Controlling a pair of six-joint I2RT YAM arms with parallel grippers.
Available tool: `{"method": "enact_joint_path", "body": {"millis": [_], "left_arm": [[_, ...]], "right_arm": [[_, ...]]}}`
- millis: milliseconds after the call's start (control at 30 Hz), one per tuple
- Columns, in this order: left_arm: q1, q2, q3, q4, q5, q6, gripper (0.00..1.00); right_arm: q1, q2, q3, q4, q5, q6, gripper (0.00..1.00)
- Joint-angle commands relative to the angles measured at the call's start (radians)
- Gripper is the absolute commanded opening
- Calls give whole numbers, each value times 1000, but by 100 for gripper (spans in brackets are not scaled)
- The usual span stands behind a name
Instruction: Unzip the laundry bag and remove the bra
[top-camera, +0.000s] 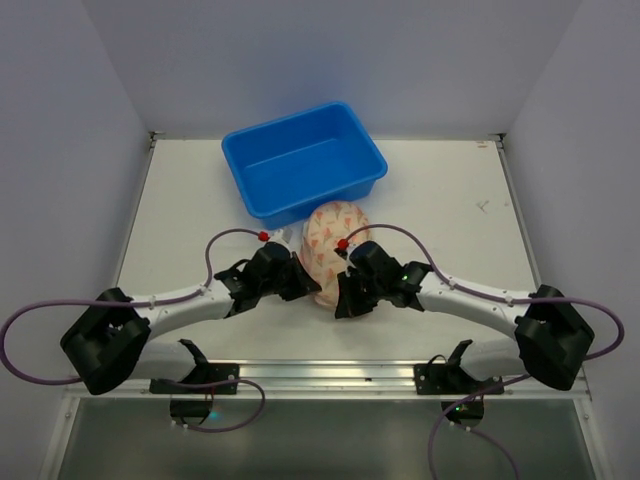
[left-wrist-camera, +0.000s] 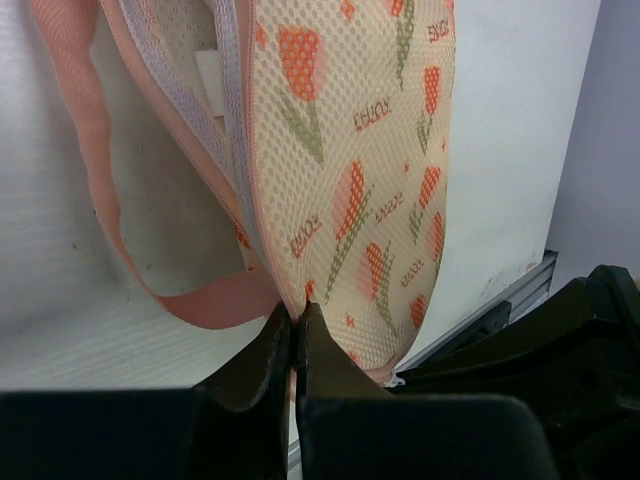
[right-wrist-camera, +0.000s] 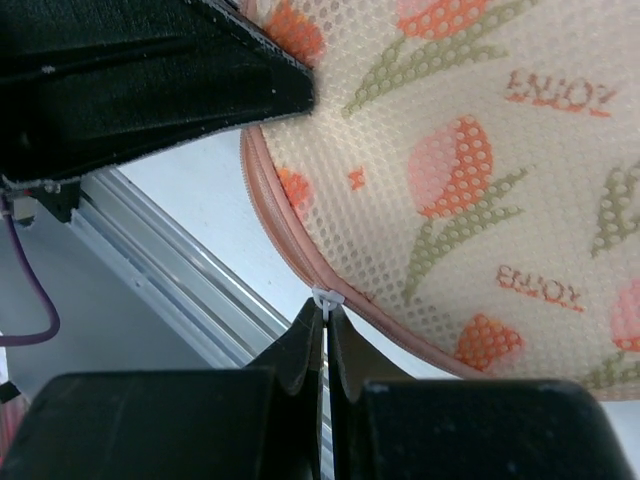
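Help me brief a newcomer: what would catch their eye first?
The bright blue bin at the far middle of the table stands out first. Just in front of it, the floral laundry bag is held between both arms: the left gripper is shut on its pink edge, the right gripper on a white tab at the zipper.

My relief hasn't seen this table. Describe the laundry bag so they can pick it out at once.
Start at the blue bin at the far middle of the table. Just in front of it, gripped by the left hand and right hand, sits the laundry bag. It is the only cream mesh pouch, printed with orange-pink flowers and edged with pink zipper.
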Motion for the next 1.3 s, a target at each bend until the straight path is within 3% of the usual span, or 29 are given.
{"method": "enact_joint_path", "body": {"millis": [0, 300, 433, 733, 767, 800, 833, 867, 900, 1033, 1167, 1200, 1267], "left_arm": [[-1, -52, 5, -13, -10, 15, 0], [167, -187, -97, -201, 169, 257, 0], [197, -209, -128, -283, 193, 345, 0], [201, -249, -174, -234, 217, 329, 1], [201, -252, -169, -234, 214, 326, 7], [200, -255, -154, -240, 204, 317, 23], [201, -256, -143, -248, 197, 314, 29], [201, -262, -133, -257, 190, 313, 35], [201, -269, -105, -286, 161, 308, 48], [200, -302, -25, -386, 29, 297, 77], [201, -330, 47, -416, -91, 320, 82], [200, -327, 57, -400, -111, 342, 82], [201, -298, 84, -372, -122, 359, 81]], "right_arm": [[-21, -87, -56, -36, 42, -9, 0], [-208, -309, -179, -117, 24, -33, 0], [-220, -307, -136, -223, 154, -30, 0], [-211, -263, -150, -188, 61, -38, 2], [-211, -270, -145, -189, 61, -38, 15], [-213, -286, -142, -191, 62, -38, 25], [-211, -294, -137, -205, 65, -38, 34], [-211, -305, -124, -214, 73, -38, 52], [-211, -328, -116, -232, 85, -40, 59], [-211, -403, -62, -277, 140, -40, 81], [-213, -496, -27, -269, 234, -37, 91], [-213, -516, -27, -262, 245, -37, 97], [-211, -572, -38, -225, 286, -32, 99]]}}
